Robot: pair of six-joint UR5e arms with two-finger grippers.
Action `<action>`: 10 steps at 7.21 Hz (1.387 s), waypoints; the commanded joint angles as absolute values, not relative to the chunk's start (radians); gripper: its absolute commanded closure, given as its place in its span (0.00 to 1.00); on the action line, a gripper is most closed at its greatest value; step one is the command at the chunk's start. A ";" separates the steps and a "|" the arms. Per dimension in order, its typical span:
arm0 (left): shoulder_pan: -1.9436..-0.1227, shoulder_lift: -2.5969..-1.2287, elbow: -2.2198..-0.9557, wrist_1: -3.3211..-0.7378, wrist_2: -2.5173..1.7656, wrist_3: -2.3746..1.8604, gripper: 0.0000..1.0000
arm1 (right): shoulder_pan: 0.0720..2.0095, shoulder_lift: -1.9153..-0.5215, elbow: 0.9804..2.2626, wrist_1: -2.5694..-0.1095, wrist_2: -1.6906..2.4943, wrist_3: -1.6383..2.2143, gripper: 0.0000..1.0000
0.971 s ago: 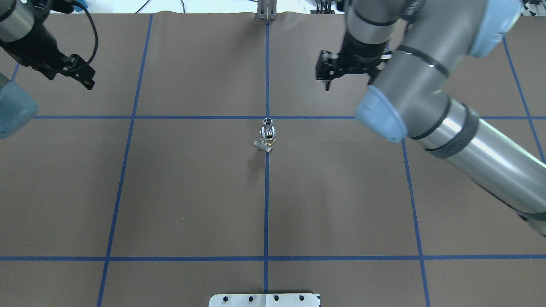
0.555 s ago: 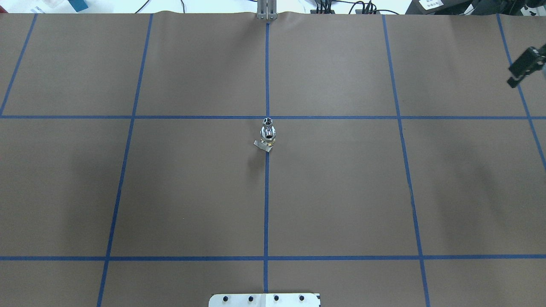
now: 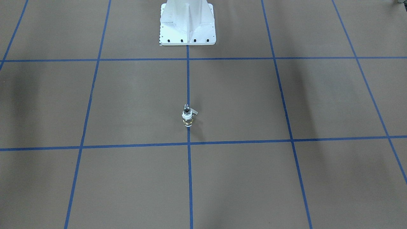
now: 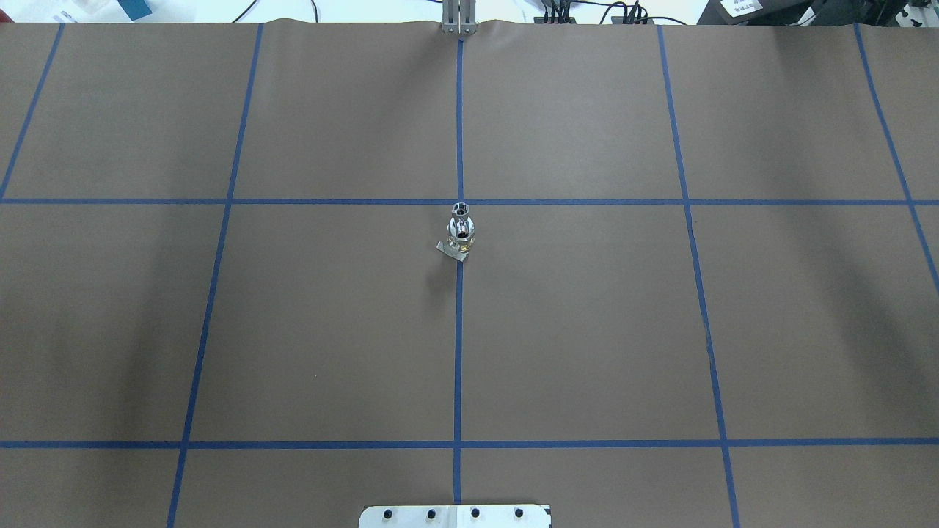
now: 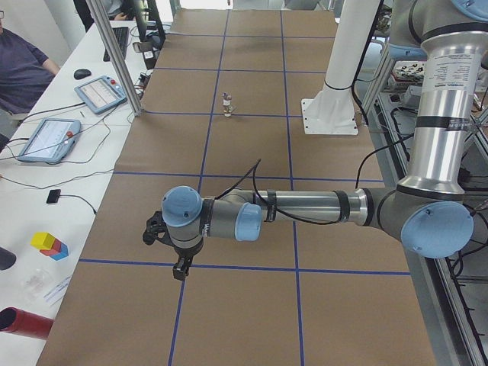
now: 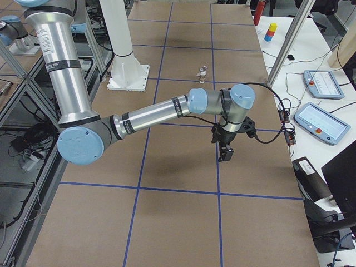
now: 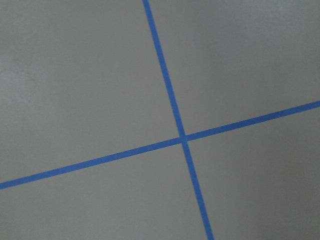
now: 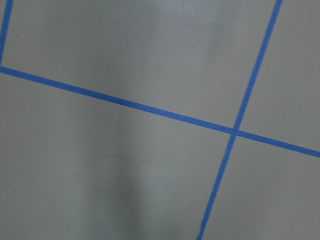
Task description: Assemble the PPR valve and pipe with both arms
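Low in the exterior left view, the left gripper (image 5: 180, 267) hangs black and point-down from the wrist of the left arm (image 5: 305, 206), over a blue tape line. From here I cannot tell whether its jaws are apart or together. Right of centre in the exterior right view, the right gripper (image 6: 225, 154) hangs the same way from the right arm (image 6: 150, 114), and its jaws are equally unreadable. Both arms are smooth grey-and-silver tubes with light blue caps, and only these side views show them.

Each wrist camera gives only matte brown paper (image 7: 75, 75) with a crossing of blue tape (image 7: 183, 138).

The PPR valve (image 4: 462, 236) stands upright, well apart from both grippers, on the centre tape line just under the upper crossing in the overhead view. That view shows it as glinting metal with a pale lever (image 4: 450, 248) at its lower left. The front view adds a brass band and a white collar. The pipe (image 4: 460, 209) is a small silver ring at the stack's top. How it seats in the valve is too small to tell.

A white bolted pedestal (image 3: 187, 22) is cut off at the upper edge of the front view.
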State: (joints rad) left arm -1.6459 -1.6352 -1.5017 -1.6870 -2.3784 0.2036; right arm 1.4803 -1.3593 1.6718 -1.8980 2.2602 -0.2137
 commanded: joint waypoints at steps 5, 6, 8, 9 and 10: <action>-1.559 -1.631 -1.605 -1.684 -2.281 0.016 0.00 | 1.522 -1.473 1.552 -1.657 2.344 -0.091 0.01; -1.557 -1.606 -1.606 -1.690 -2.283 0.017 0.00 | 1.523 -1.477 1.561 -1.667 2.344 -0.089 0.01; -1.555 -1.601 -1.608 -1.694 -2.281 0.017 0.00 | 1.523 -1.474 1.589 -1.729 2.339 -0.089 0.01; -1.555 -1.601 -1.608 -1.694 -2.280 0.017 0.00 | 1.522 -1.476 1.586 -1.729 2.338 -0.090 0.01; -1.555 -1.601 -1.608 -1.694 -2.278 0.018 0.00 | 1.522 -1.476 1.585 -1.729 2.338 -0.091 0.01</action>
State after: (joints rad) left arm -1.5558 -1.6022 -1.6074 -1.6933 -2.2797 0.0173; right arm 1.5224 -1.4750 1.5844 -1.7240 2.3387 -0.0901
